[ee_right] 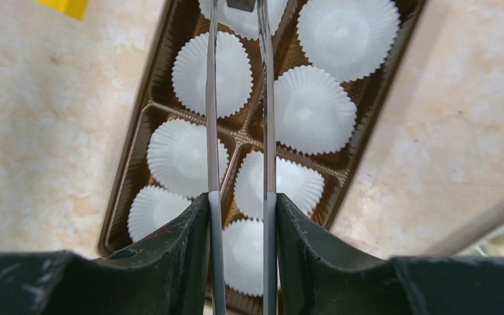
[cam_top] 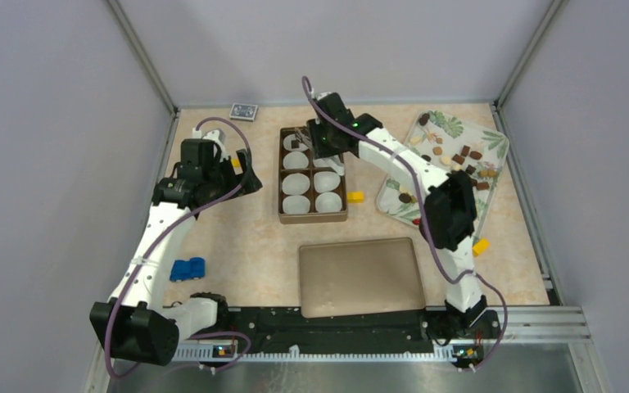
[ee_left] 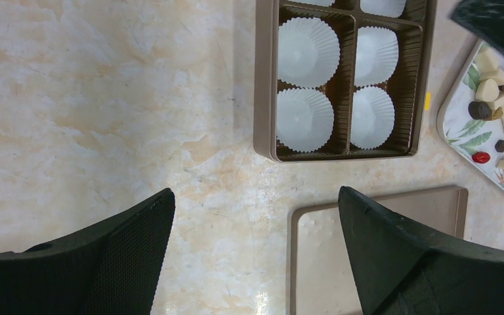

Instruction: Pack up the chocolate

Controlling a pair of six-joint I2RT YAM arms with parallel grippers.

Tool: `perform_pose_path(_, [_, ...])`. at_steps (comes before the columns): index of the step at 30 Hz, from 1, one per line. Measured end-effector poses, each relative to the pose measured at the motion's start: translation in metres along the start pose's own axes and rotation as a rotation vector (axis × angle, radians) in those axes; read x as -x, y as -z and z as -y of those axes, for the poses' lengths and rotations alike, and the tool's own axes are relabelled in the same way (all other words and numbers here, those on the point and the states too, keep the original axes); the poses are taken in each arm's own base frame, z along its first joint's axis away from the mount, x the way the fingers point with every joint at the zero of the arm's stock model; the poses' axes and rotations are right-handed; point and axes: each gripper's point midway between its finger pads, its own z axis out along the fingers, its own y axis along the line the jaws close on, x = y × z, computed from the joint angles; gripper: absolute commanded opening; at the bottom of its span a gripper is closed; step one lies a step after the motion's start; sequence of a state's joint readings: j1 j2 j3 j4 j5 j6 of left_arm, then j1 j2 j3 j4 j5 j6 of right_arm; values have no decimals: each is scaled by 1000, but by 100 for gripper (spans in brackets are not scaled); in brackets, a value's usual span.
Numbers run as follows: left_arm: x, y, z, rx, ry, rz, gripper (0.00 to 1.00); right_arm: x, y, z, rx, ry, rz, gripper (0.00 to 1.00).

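Observation:
Chocolate in dark, brown and cream bits lies scattered on a leaf-print tray at the back right; some of the chocolate also shows in the left wrist view. My right gripper is shut on metal tongs, whose two blades reach out over the brown box of white paper cups. A small dark bit sits between the tong tips at the frame's top edge. In the top view the right gripper hangs over the box's far end. My left gripper stands open above bare table.
The flat brown lid lies near the front middle. Yellow blocks sit right of the box and beside the right arm. A blue object lies front left, a small card box at the back.

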State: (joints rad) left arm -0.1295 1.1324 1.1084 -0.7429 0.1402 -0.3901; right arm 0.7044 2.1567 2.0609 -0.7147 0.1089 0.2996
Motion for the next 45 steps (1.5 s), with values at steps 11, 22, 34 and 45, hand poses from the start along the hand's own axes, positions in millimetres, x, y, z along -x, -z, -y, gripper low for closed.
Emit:
perform_pose_path(11, [-1, 0, 5, -29, 4, -6, 98, -3, 170, 62, -82, -84, 248, 37])
perform_pose_path(22, [-15, -14, 0, -35, 20, -28, 98, -167, 209, 144, -308, -267, 24, 37])
perform_pose_path(34, [-26, -28, 12, -111, 59, -83, 98, -223, 206, 148, -332, -307, -109, 38])
perform_pose_path(45, [-32, -33, 14, -133, 57, -100, 97, -226, 187, 148, -333, -291, -152, 40])
